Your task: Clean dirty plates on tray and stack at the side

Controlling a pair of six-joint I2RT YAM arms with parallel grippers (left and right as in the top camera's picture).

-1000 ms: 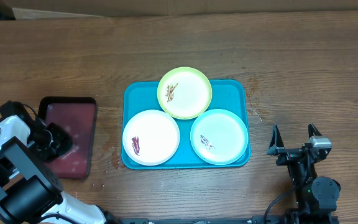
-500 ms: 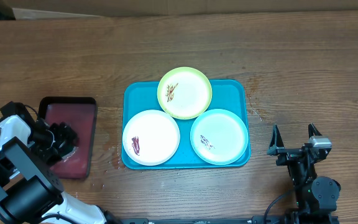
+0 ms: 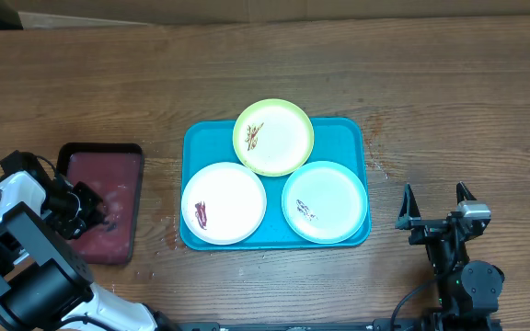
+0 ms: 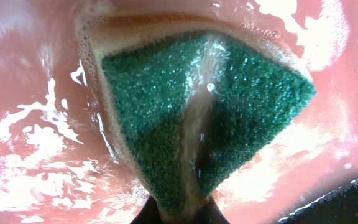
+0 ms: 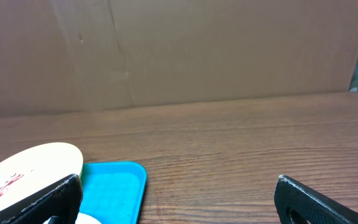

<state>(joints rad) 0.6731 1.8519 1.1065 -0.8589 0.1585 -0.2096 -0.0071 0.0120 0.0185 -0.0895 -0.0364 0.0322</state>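
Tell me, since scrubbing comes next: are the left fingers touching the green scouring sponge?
Touching. Left wrist view: left fingers pinch the green scouring sponge, creasing it.

No legible text or labels.

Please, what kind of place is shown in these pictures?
Probably a robot test bench set up for dishwashing: a wooden table, a cardboard backdrop, a teal tray of three smeared plates, and a green sponge at a wet red tray.
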